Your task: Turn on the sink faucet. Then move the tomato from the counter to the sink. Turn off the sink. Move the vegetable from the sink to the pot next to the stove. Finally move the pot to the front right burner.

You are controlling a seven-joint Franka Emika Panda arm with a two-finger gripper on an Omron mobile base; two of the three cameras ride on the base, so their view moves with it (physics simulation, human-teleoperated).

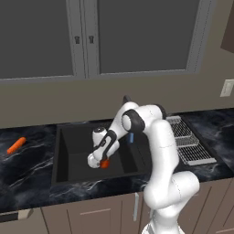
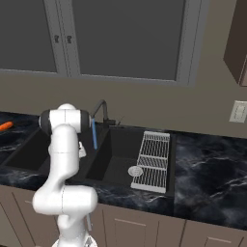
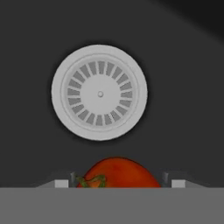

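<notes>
My gripper [image 1: 101,163] hangs low in the left basin of the black sink [image 1: 59,151], shut on the red-orange tomato [image 1: 105,164]. In the hand view the tomato [image 3: 118,173] sits between the two finger tips, with the gripper [image 3: 119,183] just short of the round silver drain [image 3: 99,92]. The dark gooseneck sink faucet [image 2: 101,108] stands behind the divider, and a blue stream of water [image 2: 94,134] runs from its spout. Black marble counter [image 1: 27,160] lies on both sides of the sink. The pot and the stove are out of view.
A long orange carrot [image 1: 16,145] lies on the counter left of the sink. A wire dish rack [image 2: 154,159] spans the sink's right edge, beside the right basin's drain [image 2: 135,171]. Grey wall cabinets hang above.
</notes>
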